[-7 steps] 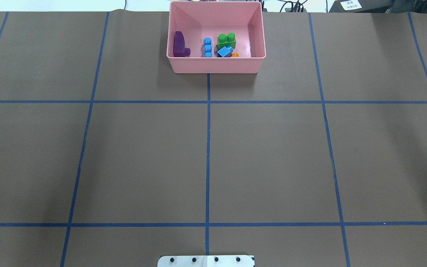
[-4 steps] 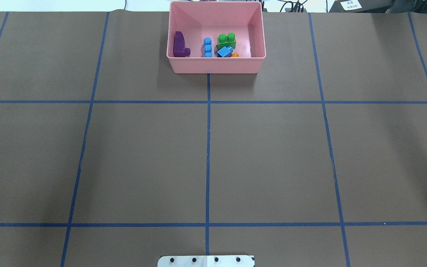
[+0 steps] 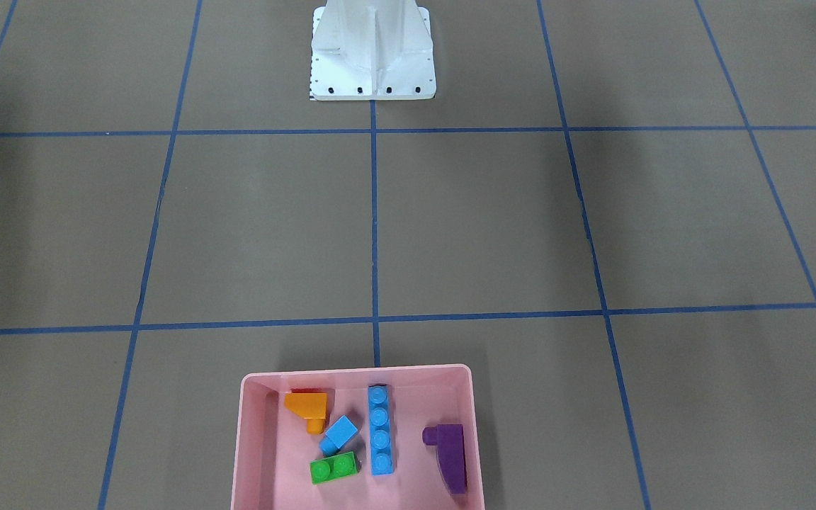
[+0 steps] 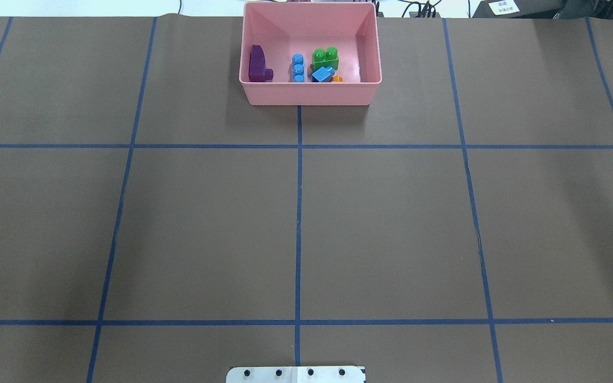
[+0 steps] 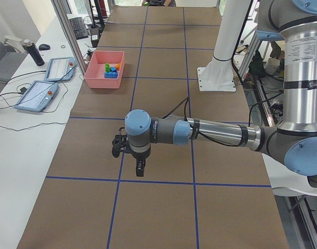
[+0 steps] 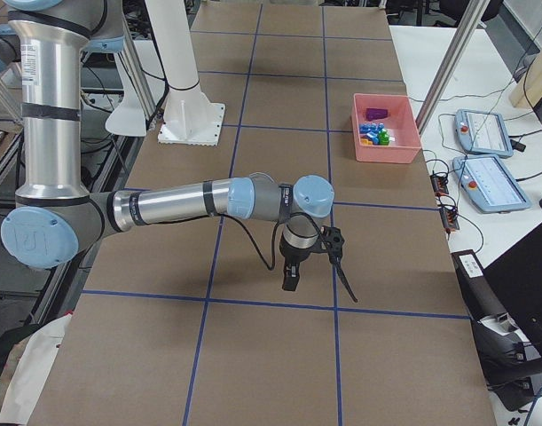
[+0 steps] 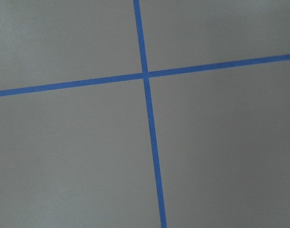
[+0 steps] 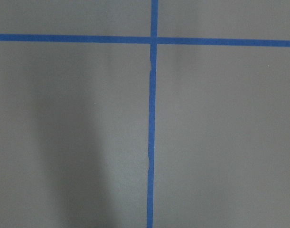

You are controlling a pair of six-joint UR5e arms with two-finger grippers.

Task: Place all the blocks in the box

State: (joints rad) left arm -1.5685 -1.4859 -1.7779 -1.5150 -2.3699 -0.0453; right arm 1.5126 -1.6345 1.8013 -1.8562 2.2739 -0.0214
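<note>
Starting on my side of the box (image 4: pixel 306 94), both arms are stretched out low over the bench (image 4: pixel 391 213), well short of it. The left end effector (image 5: pixel 140 167) and the right end effector (image 6: pixel 291 277) hang pointing down, and since I only catch them from the side cameras I cannot tell whether their fingers are apart or together. Each wrist camera looks down on brown covering and a crossing of blue tape lines (image 7: pixel 145 75), with no brick in sight. Inside the box, the orange sloped brick (image 3: pixel 307 405) sits against its near wall. Just beyond are the tiny blue brick (image 3: pixel 341 433) and the long blue brick (image 3: pixel 380 432), which runs near to far. The purple sloped brick (image 3: pixel 450 450) lies by the box's left wall, and the green brick (image 3: pixel 333 467) is farthest back. Overhead, nothing has shifted over the last second: the box and the bricks lie exactly as before. I take that as all five settled and the task finished.
</note>
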